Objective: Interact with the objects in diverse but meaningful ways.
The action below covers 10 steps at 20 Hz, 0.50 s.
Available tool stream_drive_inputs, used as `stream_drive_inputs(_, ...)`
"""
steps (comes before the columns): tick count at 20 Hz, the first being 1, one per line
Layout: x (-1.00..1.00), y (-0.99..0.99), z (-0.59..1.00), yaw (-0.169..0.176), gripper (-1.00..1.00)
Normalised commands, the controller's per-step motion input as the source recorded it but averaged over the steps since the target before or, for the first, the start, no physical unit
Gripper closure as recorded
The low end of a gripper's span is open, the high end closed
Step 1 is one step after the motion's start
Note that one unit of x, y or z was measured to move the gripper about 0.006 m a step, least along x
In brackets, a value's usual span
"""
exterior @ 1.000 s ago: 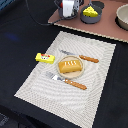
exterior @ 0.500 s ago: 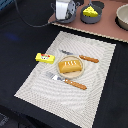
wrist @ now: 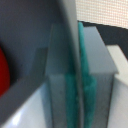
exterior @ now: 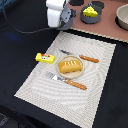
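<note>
I judge my gripper (exterior: 70,19) clamps the saucepan (exterior: 91,16) rim, fingers (wrist: 87,87) pinching; next, carry it toward the placemat.

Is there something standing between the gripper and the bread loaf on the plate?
Nothing visible stands between them. The gripper is at the far edge of the placemat, and only mat and the flat knife lie on the way to the bread loaf. The knife lies just beyond the loaf at the plate's edge, flat and low.

placemat (exterior: 95,85): woven cloth, matt | bread loaf (exterior: 70,66): glossy plastic | fork (exterior: 67,80): wooden handle
</note>
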Motion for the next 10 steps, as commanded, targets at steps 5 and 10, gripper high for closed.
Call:
stream_drive_inputs(5,-0.17,-0.85,0.02,0.0,1.0)
stream_drive_inputs(10,-0.17,-0.71,-0.01,0.01,1.0)
